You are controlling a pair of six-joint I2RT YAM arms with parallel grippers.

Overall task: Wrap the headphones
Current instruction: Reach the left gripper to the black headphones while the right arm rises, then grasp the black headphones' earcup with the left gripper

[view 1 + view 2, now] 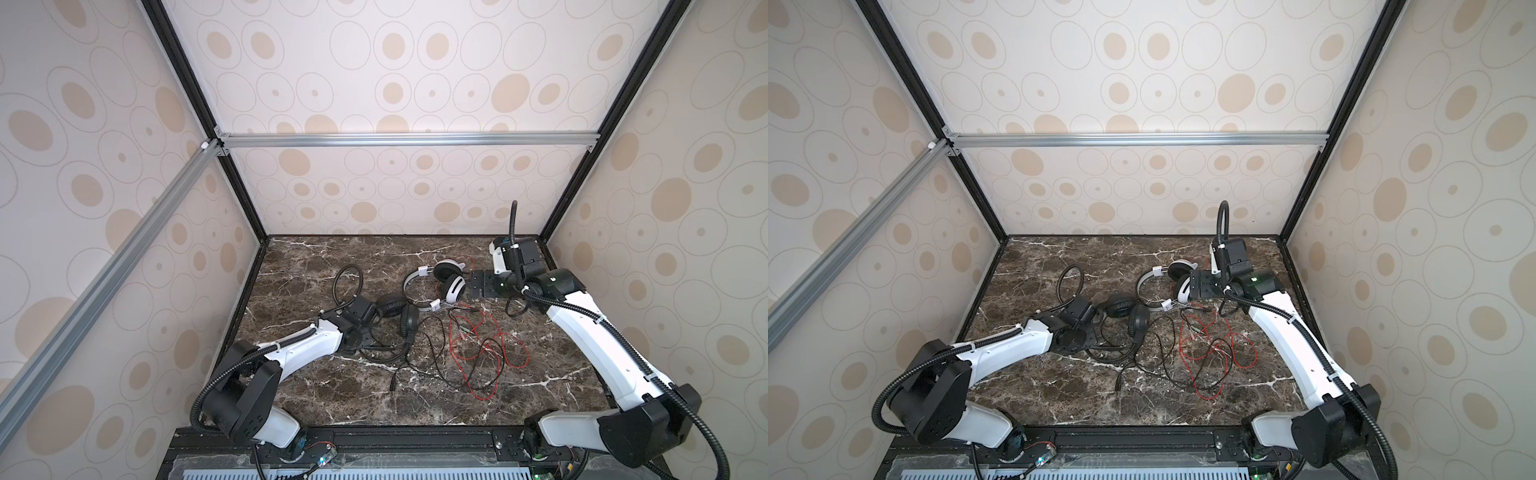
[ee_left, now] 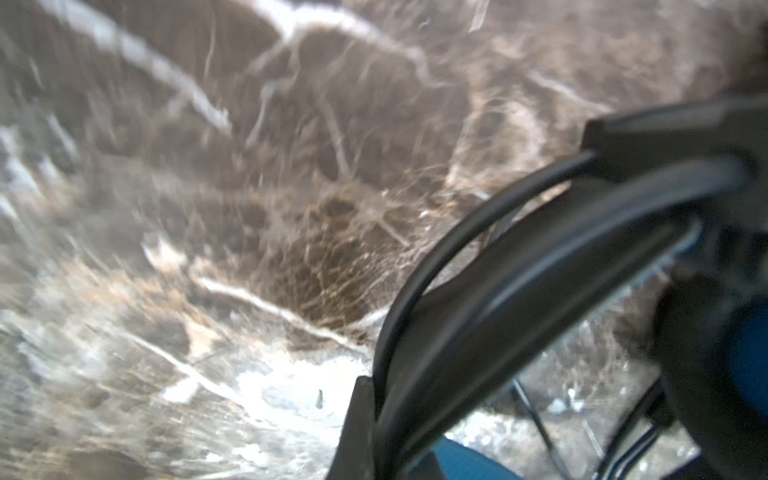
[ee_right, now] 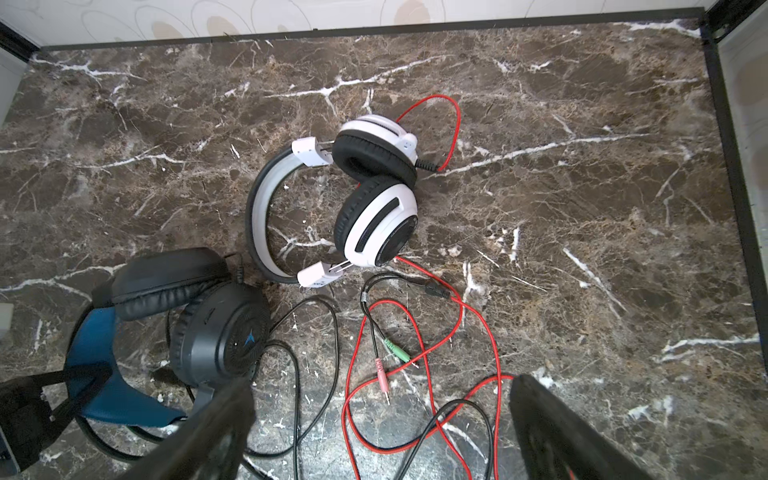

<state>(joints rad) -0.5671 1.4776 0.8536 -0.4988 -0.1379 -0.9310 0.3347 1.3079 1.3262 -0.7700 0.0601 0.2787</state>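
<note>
Patterned walls [image 1: 374,83] close three sides of the brown marble table [image 1: 332,399], with black frame posts at its far corners. The left arm [image 1: 303,353] reaches in low from the near left. The right arm [image 1: 582,328] stretches along the right edge toward the far corner. The black headset [image 1: 395,309] lies left of centre, its two ear cups leaning together. The left fingers [image 3: 79,376] are closed tight on its blue-lined headband. The white headset [image 1: 442,282] lies on its side farther back and to the right, apart from the black one. The right fingers [image 1: 474,285] hang spread wide and empty just beside its nearer ear cup. In front of the headsets the red cord [image 3: 458,124] and black cord [image 3: 336,340] sprawl loose, crossing each other in several loops over the middle of the table. A pink plug [image 3: 380,370] and a green plug [image 3: 397,352] lie among them. The near strip of the table and its far-left part lie bare.
</note>
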